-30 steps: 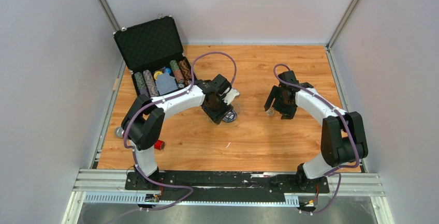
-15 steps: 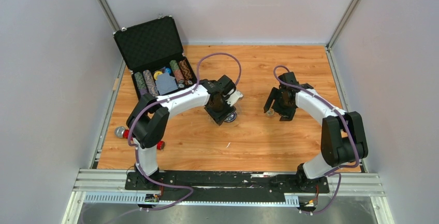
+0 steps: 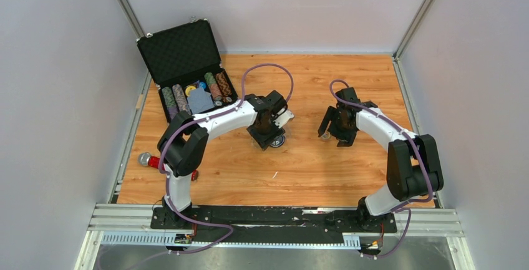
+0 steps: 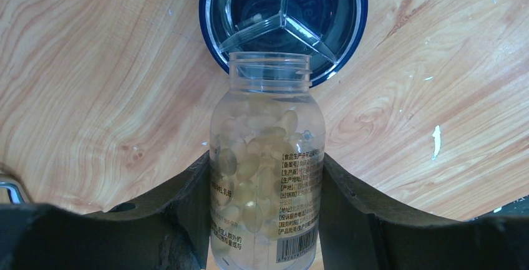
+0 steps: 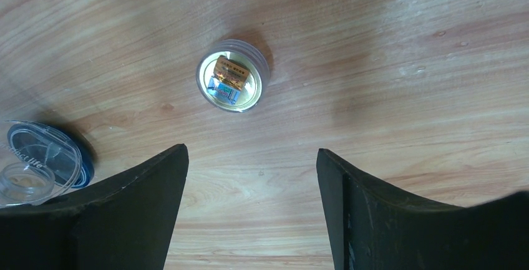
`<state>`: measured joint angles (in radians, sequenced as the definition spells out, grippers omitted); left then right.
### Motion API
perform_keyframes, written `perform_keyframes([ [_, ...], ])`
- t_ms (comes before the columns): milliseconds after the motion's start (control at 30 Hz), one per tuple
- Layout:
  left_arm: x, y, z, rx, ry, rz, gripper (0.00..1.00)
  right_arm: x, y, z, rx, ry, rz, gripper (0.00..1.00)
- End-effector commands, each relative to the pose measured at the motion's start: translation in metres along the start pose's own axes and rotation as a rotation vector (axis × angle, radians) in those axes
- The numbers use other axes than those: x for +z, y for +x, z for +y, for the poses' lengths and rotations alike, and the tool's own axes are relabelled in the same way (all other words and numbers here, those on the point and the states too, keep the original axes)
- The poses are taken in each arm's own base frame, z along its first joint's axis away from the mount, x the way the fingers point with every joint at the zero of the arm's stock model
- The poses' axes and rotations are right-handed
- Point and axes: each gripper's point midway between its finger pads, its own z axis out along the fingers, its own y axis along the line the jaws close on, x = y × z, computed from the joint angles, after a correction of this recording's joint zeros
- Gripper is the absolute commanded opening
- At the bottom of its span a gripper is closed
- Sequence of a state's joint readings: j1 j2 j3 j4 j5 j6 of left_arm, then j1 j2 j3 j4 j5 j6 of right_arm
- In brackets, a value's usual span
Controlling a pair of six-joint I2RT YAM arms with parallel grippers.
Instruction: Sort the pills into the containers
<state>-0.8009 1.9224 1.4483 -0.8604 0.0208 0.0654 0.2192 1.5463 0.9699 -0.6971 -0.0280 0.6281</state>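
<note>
The left gripper (image 4: pixel 265 164) clamps the open pill bottle (image 4: pixel 268 126) over the divided dish (image 4: pixel 215 39) mid-surface; too steep a tip may flood capsules (image 4: pixel 249 164) across the dividers (image 4: pixel 284 24); the right gripper (image 5: pixel 252 158) hangs wide, empty.

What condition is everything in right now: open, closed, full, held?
pill bottle, uncapped, holding many pills, mouth aimed at the dish
dish, uncovered, under the bottle's mouth
cap, off, lying on the table
poker-chip case, open
left gripper, shut on the pill bottle
right gripper, open, empty
</note>
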Motion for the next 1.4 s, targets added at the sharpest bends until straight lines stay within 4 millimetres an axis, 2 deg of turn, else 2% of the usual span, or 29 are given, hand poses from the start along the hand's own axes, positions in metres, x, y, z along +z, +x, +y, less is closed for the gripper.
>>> perform_keyframes([
  [0,-0.0072,-0.0084,-0.0011,0.021,-0.015,-0.006,0.0,-0.0074,-0.0078,0.0058,0.019,-0.037,-0.039,0.76],
  [733,-0.0079,-0.0073,0.003,0.022,-0.045,0.053,0.0,-0.0049,-0.0055,0.0058,0.024,-0.046,-0.033,0.76],
  [1367,-0.0132,-0.0139,-0.0003,0.015,-0.032,-0.01,0.0,-0.0045,-0.0073,0.006,0.024,-0.05,-0.033,0.76],
])
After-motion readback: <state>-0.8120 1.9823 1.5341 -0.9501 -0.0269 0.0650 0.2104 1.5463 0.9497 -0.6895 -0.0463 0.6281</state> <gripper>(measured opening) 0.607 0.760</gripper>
